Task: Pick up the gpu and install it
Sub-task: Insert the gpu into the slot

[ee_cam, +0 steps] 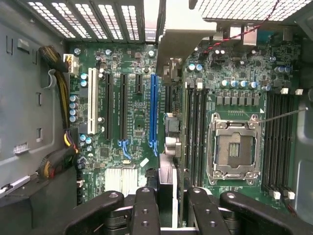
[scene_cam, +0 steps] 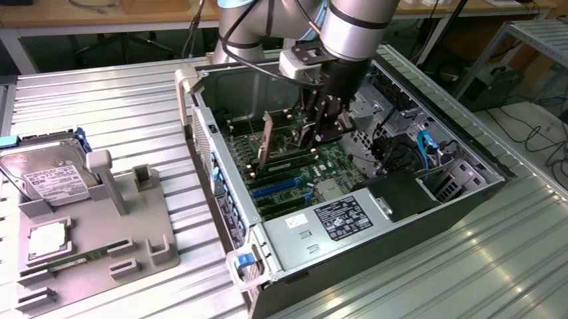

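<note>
My gripper (scene_cam: 312,133) is deep inside the open computer case (scene_cam: 461,156), shut on the gpu (scene_cam: 266,149). The card stands on edge above the green motherboard (scene_cam: 333,163). In the wrist view the gpu (ee_cam: 167,178) shows edge-on between my black fingers (ee_cam: 145,210), and its silver end bracket (ee_cam: 182,41) reaches the slotted rear wall of the case. It lines up just beside the long blue slot (ee_cam: 153,112), on the side toward the processor socket (ee_cam: 234,149). Whether its edge sits in a slot I cannot tell.
Black slots (ee_cam: 122,105) and a white one (ee_cam: 92,107) lie beyond the blue slot. The power supply (scene_cam: 342,219) and cables (scene_cam: 426,149) crowd the case. Outside, at the exterior view's left, a hard drive (scene_cam: 44,176) stands by a grey fixture (scene_cam: 98,232).
</note>
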Robot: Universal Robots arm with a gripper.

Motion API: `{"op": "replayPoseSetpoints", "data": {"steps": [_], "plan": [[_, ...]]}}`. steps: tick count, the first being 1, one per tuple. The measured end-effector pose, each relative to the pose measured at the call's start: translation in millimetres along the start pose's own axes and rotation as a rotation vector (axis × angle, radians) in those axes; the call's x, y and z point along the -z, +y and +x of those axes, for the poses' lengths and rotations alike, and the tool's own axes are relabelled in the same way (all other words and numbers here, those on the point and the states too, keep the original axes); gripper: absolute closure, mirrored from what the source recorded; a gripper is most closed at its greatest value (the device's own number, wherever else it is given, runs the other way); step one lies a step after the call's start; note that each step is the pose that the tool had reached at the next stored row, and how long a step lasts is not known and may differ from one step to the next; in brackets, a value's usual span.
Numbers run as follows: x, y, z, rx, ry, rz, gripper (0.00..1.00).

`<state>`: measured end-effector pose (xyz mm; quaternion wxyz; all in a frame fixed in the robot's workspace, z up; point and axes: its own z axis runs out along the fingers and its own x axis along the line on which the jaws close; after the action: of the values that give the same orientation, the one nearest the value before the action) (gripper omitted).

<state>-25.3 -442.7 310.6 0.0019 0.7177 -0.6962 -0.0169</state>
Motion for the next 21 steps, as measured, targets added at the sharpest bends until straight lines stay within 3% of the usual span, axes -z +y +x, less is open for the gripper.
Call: {"op": "replayPoseSetpoints", "data": {"steps": [6, 10, 16, 21], "plan": [[-10.0, 7.7, 0.2, -0.009, -0.0001, 0.0026, 0.72], [-14.3, 12.6, 2.0, -0.009, 0.0123, 0.0023, 0.72], [-19.5, 16.6, 1.9, -0.010, 0.0399, 0.0015, 0.72], [-28.3, 29.8, 1.7, -0.010, 0.0382, 0.0016, 0.72]]}}
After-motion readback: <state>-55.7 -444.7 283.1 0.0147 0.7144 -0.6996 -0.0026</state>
